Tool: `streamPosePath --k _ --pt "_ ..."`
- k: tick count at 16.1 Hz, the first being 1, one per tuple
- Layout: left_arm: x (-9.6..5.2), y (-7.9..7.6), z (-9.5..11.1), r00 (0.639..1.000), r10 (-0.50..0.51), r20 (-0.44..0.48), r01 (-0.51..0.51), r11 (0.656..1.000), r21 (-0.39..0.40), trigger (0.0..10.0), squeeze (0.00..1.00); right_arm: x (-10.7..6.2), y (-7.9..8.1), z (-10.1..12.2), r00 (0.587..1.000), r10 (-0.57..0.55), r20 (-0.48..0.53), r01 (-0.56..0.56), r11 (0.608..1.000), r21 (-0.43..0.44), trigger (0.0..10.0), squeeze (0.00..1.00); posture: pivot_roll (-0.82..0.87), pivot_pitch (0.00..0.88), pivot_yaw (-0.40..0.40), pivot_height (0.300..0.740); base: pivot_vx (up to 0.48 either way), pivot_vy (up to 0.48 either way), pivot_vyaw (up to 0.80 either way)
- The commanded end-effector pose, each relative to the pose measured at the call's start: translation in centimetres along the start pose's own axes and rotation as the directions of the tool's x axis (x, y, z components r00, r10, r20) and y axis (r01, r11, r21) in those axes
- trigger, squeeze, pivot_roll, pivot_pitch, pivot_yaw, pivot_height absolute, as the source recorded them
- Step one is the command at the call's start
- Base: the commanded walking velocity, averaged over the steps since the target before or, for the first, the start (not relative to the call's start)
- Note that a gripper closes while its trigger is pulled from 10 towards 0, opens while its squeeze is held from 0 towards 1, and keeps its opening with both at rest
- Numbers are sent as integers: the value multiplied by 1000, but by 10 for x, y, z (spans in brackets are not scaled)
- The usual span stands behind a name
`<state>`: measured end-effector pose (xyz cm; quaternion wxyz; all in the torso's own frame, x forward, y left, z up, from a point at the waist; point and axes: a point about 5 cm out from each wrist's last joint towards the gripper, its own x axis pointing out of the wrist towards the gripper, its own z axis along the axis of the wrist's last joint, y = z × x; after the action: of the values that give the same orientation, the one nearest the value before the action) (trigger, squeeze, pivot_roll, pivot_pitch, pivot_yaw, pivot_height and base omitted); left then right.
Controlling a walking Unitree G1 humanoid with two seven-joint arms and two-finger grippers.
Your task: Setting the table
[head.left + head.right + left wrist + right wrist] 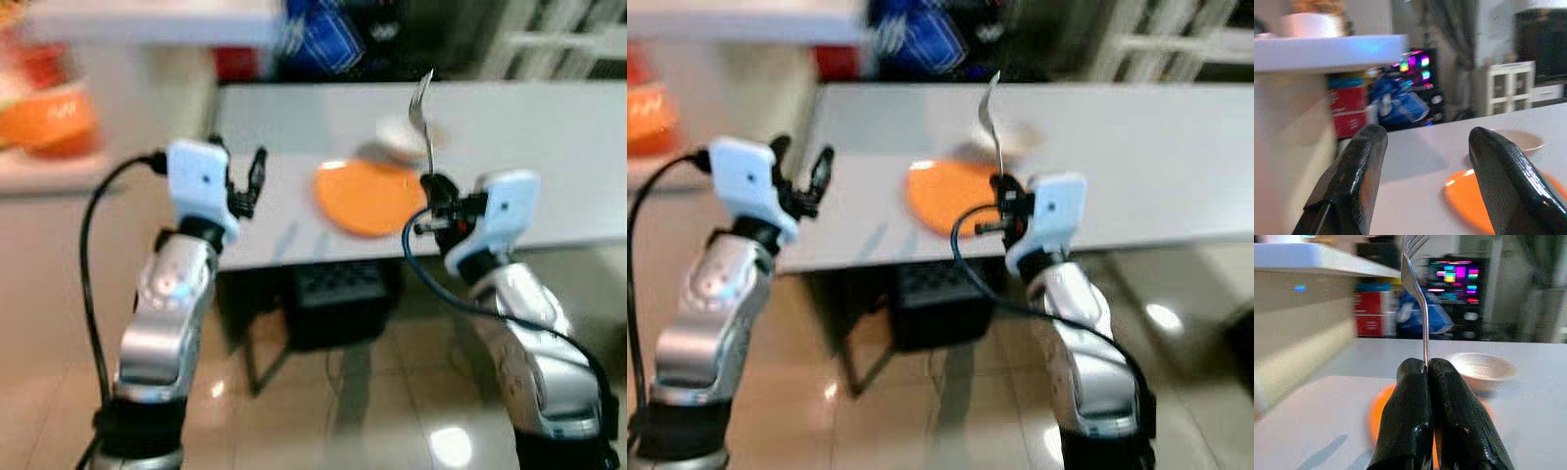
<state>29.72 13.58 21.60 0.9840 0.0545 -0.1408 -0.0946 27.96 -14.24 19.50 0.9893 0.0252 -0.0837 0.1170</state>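
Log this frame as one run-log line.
right gripper: shut on fork, held upright | left gripper: open, nothing held | white table: orange plate, bowl behind it

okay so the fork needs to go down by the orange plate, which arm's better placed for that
Right. The right gripper already has its jaws shut on the fork, held upright at the table's near edge beside the orange plate. The left gripper is open with nothing in it, farther from the plate.

Blurred orange shape (44, 117) at frame edge, fork (1418, 289) tines cropped
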Motion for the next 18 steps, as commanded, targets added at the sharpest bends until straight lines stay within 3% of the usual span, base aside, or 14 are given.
streamPosePath --k 1,18 --pt "3 -6 1 999 -36 5 36 999 -5 10000 0 1 -5 2 1000 -17 0 17 1000 -5 10000 0 -37 0 -34 740 371 0 0" --pt "-10 -9 -8 994 -94 -52 96 995 39 10000 0 -14 1 -15 997 36 -73 -36 999 2 10000 0 -19 0 -31 740 362 0 0"
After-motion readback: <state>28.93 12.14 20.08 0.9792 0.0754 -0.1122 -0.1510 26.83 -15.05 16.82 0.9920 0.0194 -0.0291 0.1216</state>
